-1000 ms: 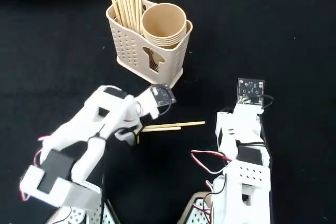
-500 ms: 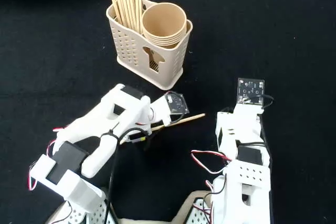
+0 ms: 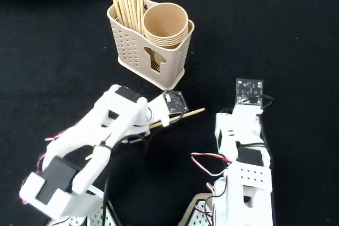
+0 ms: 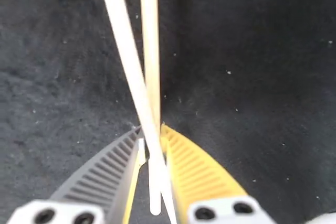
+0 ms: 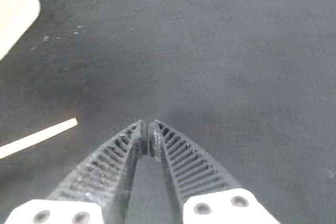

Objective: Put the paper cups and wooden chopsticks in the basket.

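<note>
A cream basket (image 3: 135, 51) stands at the back of the table with a stack of paper cups (image 3: 165, 24) and several wooden chopsticks (image 3: 128, 1) upright in it. In front of it my left gripper (image 3: 142, 134) is shut on a pair of wooden chopsticks (image 3: 183, 116), which stick out to the right, raised a little off the cloth. In the left wrist view the chopsticks (image 4: 139, 72) run out from between the grey and yellow fingers (image 4: 181, 163). My right gripper (image 5: 147, 136) is shut on nothing, low over the cloth at the right, with a chopstick tip (image 5: 39, 137) nearby.
The black cloth covers the whole table. A corner of the basket (image 5: 16, 11) shows in the right wrist view. The right arm (image 3: 242, 152) lies folded at the front right. Open cloth lies left and right of the basket.
My left gripper has closed on the chopsticks and lifted them off the cloth, tilting their free end up toward the back right. The right arm has hardly moved.
</note>
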